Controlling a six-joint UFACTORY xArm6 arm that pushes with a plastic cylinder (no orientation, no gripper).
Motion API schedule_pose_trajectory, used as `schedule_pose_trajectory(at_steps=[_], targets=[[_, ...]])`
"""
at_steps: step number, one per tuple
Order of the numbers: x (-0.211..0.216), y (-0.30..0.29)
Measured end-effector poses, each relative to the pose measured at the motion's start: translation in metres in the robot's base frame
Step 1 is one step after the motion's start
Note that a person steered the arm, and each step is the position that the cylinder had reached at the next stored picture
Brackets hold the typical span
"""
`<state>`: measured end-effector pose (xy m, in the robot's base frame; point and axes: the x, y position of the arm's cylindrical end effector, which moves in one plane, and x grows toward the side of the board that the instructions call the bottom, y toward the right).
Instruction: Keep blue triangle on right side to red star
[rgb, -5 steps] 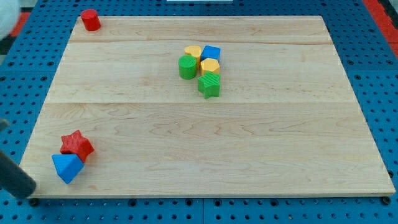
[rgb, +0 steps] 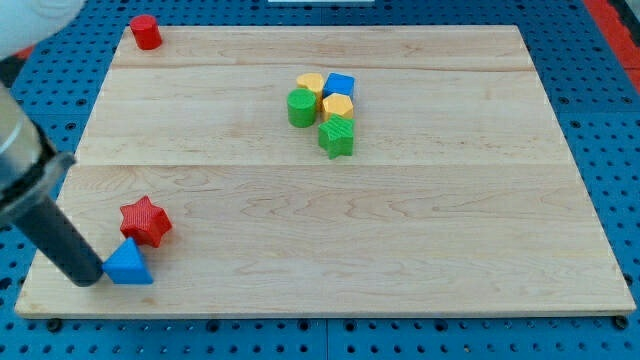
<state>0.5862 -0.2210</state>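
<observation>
The blue triangle (rgb: 128, 264) lies near the board's bottom-left corner. The red star (rgb: 146, 220) sits just above it and slightly to the view's right, touching or nearly touching it. My tip (rgb: 91, 278) is at the blue triangle's left edge, touching it. The dark rod rises from there toward the view's upper left.
A red cylinder (rgb: 146, 32) stands at the board's top-left corner. A cluster sits at top centre: green cylinder (rgb: 301, 107), yellow block (rgb: 310, 84), blue cube (rgb: 341, 86), yellow hexagon (rgb: 338, 106), green star (rgb: 337, 137). The wooden board's bottom edge (rgb: 320, 315) is close below the triangle.
My tip moved right and in against the blue triangle. The triangle slid right and up a little. The red star shifted right and up.
</observation>
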Motion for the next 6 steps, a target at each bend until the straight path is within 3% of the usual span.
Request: schedule_pose_trajectory(at_steps=[4,6], targets=[[0.012,0.050],[-0.020,0.061]])
